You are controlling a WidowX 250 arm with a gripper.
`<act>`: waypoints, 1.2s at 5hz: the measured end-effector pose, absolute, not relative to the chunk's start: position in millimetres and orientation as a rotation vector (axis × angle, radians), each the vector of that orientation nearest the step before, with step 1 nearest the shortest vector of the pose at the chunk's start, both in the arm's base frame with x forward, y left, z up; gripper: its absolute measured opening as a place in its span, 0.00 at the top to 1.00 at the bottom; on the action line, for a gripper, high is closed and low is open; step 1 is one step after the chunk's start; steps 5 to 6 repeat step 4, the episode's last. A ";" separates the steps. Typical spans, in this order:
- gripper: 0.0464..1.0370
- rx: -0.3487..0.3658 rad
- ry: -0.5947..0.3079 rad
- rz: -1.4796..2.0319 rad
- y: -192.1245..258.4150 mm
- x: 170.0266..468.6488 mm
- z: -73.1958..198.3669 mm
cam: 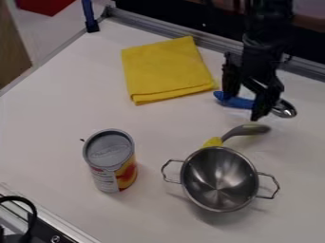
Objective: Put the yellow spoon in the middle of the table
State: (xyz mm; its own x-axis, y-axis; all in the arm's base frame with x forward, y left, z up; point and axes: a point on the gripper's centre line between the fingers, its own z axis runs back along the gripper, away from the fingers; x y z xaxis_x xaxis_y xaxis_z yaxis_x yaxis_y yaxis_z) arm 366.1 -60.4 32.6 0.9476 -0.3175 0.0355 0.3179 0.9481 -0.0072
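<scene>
Closing my wide-open, empty hand [242,107] here, upper right, could snatch the blue-handled spoon [238,102] beneath, not the yellow spoon [213,142].

On my screen the pot [219,182] is smooth, glossy metal and the cloth [165,69] matt. I see shiny metal on the blue-handled spoon [285,109], dull metal on the can lid [109,148], a smooth counter [51,142]
</scene>
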 end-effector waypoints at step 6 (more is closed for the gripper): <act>0.04 0.090 -0.036 0.367 74.7 363.7 41.8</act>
